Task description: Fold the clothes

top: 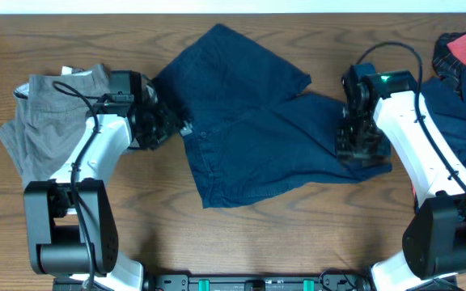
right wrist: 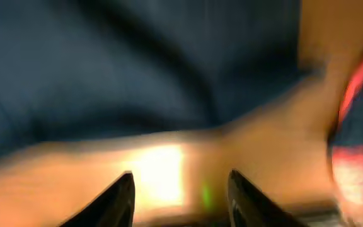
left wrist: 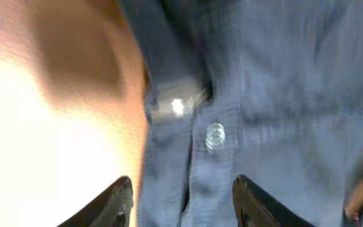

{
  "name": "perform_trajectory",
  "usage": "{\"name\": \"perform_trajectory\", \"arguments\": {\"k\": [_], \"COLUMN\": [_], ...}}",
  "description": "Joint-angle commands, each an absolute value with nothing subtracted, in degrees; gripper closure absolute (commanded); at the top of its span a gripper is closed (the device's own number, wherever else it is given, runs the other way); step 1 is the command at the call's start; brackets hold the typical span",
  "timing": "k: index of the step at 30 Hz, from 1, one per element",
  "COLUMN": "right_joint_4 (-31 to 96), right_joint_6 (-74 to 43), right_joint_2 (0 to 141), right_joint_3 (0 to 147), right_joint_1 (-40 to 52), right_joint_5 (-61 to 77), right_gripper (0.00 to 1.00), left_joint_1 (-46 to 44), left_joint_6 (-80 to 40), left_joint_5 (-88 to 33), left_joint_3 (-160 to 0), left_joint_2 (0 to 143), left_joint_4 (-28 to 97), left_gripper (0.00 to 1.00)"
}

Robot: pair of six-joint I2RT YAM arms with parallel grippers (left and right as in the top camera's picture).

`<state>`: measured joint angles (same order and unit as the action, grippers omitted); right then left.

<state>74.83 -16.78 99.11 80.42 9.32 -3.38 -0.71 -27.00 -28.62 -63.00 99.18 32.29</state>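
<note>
Dark blue shorts (top: 249, 121) lie spread in the middle of the table. My left gripper (top: 168, 128) is open at their left edge; in the left wrist view its fingers (left wrist: 183, 205) straddle the waistband (left wrist: 194, 170) below a clear button (left wrist: 215, 135) and a white label (left wrist: 176, 106). My right gripper (top: 361, 149) is open at the shorts' right edge; in the blurred right wrist view its fingers (right wrist: 180, 200) are over bare wood with the blue cloth (right wrist: 137, 69) beyond them.
Grey shorts (top: 51, 113) lie at the left edge under the left arm. A pile of clothes, dark blue and red (top: 459, 73), sits at the right edge and shows red in the right wrist view (right wrist: 358, 126). Wooden table (top: 298, 234).
</note>
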Motion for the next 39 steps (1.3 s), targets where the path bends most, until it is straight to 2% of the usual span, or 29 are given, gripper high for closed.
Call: {"name": "perform_trajectory", "arguments": {"k": [1,4,8,12,14,18,23,29,35,39], "right_joint_4": [64.73,51.66,40.45,34.92,35.33,38.39,38.44,37.91,41.17,42.65], "right_joint_6": [-15.51,-6.81,-6.85,-7.05,-7.05,-7.84,-7.86,-7.86,-5.54,-0.75], "right_joint_2": [99.33,100.09,103.22,108.36,111.26,119.63,126.43,130.67,135.76,136.64], "right_joint_3": [80.47,80.47,80.58,82.76,85.47,95.07,103.2,103.88,103.85,103.85], "right_joint_1": [8.14,7.31,6.33,6.22,6.22,5.85,5.85,5.85,6.55,7.79], "right_joint_5": [-3.27,8.21,18.0,20.45,20.43,20.38,18.74,17.8,26.94,34.15], "right_gripper": [0.46,0.41,0.39,0.35,0.35,0.26,0.25,0.24,0.28,0.39], "left_joint_1": [-3.4,-6.76,-12.23,-16.95,-18.26,-20.05,-20.45,-20.25,-18.48,-16.43], "left_joint_6": [-23.7,-23.57,-23.66,-23.86,-24.21,-25.58,-26.22,-24.16,-23.11,-23.14], "left_joint_5": [-34.02,-33.1,-25.85,-24.95,-24.91,-24.77,-24.8,-24.25,-18.04,-17.67], "left_joint_3": [-62.76,-61.1,-58.67,-57.23,-56.73,-55.55,-54.15,-50.68,-50.61,-50.61], "left_joint_2": [99.13,99.13,99.48,100.55,101.23,103.81,107.44,108.57,108.55,108.55], "left_joint_4": [35.31,35.53,35.31,33.45,32.47,31.18,35.62,41.93,45.21,44.93], "left_gripper": [0.47,0.46,0.45,0.44,0.44,0.43,0.43,0.43,0.43,0.4]}}
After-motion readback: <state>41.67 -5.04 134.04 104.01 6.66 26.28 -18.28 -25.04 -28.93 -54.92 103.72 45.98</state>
